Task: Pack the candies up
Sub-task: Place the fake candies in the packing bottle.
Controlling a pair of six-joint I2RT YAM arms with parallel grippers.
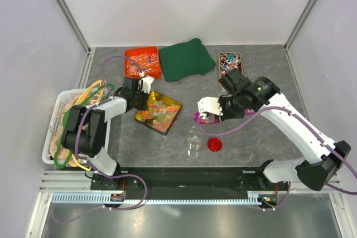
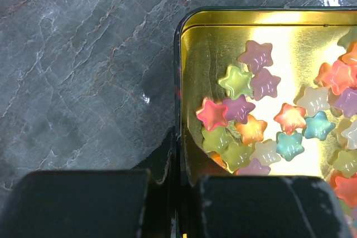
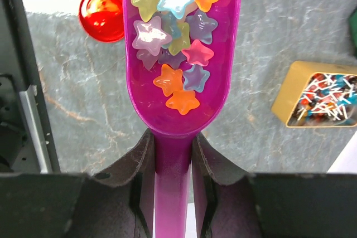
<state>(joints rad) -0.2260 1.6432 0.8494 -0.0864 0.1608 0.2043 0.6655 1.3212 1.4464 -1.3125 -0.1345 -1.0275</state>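
Nearest the bases: red lid (image 1: pixel 214 144) beside a clear jar (image 1: pixel 195 141). Just past, the right gripper (image 3: pixel 173 154) pinches the handle of a purple scoop (image 3: pixel 184 118) — star-shaped candies (image 3: pixel 173 32) heaped in its bowl. Left gripper (image 2: pixel 178 179) clamped tight on the wall of the gold tin (image 2: pixel 223 32), more candies loose inside. Farthest — a green cloth (image 1: pixel 187 58).

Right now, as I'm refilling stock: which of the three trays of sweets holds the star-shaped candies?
The gold tin, the near one, has the star candies; the orange tray and tan box at the back hold only wrapped sweets.
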